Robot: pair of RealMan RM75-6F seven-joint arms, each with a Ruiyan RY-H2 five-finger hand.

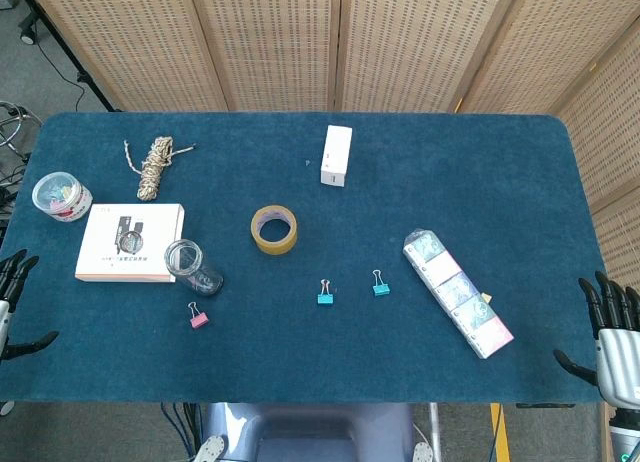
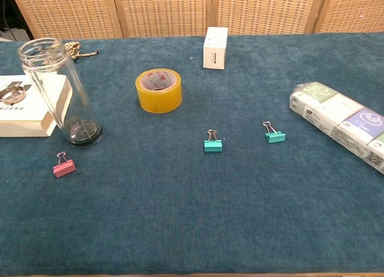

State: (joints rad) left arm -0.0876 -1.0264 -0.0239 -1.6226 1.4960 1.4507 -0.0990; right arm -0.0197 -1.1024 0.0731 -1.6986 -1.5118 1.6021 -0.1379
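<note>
The tissue pack (image 1: 458, 293) lies nearest the right hand (image 1: 612, 337); both hands, left hand (image 1: 12, 300) too, spread wide, holding nothing.

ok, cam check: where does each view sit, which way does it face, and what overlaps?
Head view: high above the near edge, looking steeply down on the whole blue table; left robot hand and right robot hand show at the lower corners, fingers apart, empty.
Chest view: low at the near edge, facing across the table toward the wicker screen; no part of the robot shows.
Shared: tape roll, glass jar, white box.
</note>
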